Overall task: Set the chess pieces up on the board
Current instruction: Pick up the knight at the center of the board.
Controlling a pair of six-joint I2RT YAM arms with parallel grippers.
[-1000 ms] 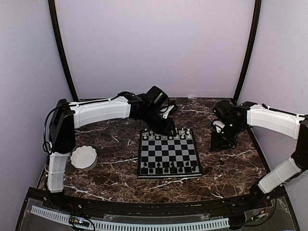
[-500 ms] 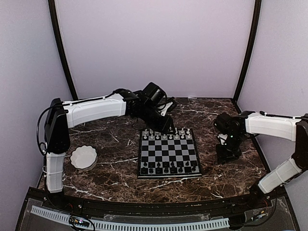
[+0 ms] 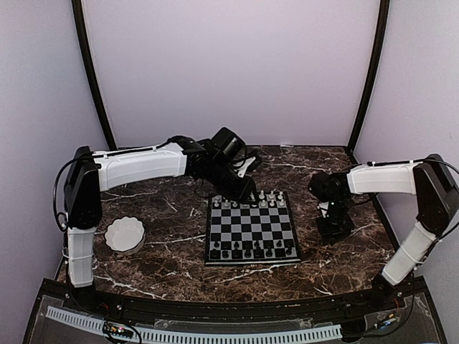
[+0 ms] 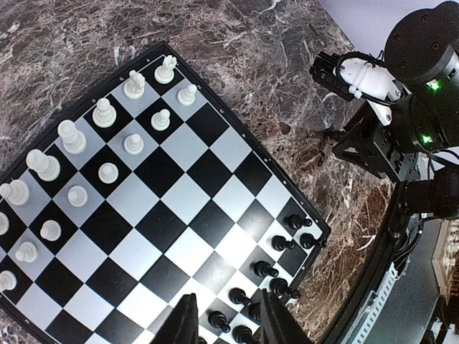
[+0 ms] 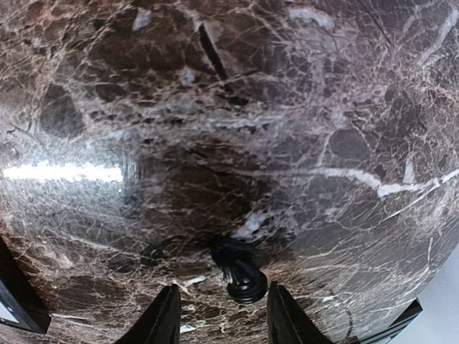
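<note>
On the dark veined marble tabletop (image 3: 165,208) lay the small square black-and-pale checked chessboard (image 3: 251,228). Along its 12 o'clock edge stood two rows of white plastic chessmen (image 4: 107,172), and along its 6 o'clock edge the black plastic chessmen (image 4: 265,269). Above the 12 o'clock edge hung the left gripper (image 4: 227,301), fingers parted with nothing between them. At the board's 3 o'clock the right gripper (image 5: 224,294) hung low, fingers spread wider than the lone black chessman (image 5: 240,276) lying between their tips. At 9 o'clock sat a white scalloped bowl (image 3: 125,234).
</note>
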